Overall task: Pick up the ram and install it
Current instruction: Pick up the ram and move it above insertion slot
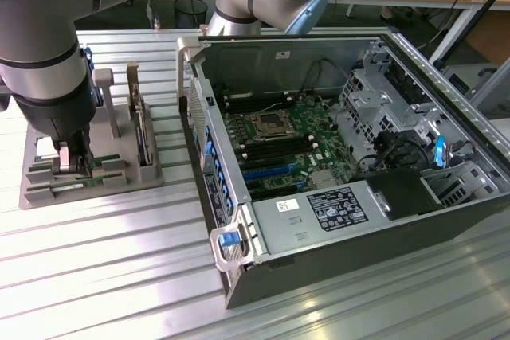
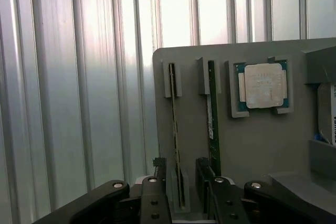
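Your claw stands partly open, holding nothing, straddling the ram; centre it squarely before you close.

The gripper hangs over a grey holder tray that lies on a ribbed aluminium table, its two dark fingers spread apart on either side of the ram, a thin stick standing on edge in a slot. Just beside it, in a neighbouring slot, stands a second green stick with a white label. Next to that, a square processor sits flat in its own recess.
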`<state>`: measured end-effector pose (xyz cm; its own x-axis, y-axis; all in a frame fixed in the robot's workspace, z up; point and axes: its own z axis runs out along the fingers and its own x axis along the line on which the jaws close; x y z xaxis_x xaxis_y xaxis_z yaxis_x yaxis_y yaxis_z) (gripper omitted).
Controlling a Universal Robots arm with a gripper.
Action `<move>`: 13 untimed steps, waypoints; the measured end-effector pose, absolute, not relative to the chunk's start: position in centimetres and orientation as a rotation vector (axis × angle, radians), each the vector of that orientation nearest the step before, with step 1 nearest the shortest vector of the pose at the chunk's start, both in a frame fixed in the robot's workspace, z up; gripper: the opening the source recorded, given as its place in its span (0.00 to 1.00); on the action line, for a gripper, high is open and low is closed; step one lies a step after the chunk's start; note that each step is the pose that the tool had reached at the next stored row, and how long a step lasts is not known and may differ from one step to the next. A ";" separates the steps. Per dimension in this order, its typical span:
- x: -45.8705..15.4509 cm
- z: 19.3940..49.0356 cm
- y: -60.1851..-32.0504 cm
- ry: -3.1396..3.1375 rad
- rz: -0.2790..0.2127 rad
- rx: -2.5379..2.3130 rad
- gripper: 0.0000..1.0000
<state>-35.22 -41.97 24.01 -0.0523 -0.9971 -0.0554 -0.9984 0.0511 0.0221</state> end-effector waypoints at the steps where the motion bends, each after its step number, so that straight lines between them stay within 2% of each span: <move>1: -35.2 23.9 -42.0 2.259 0.085 -2.145 0.36; 13: -35.4 22.5 -42.2 2.258 0.085 -2.146 0.36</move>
<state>-35.41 -42.16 22.52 -0.0512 -0.9971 -0.0559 -0.9985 0.0500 0.0222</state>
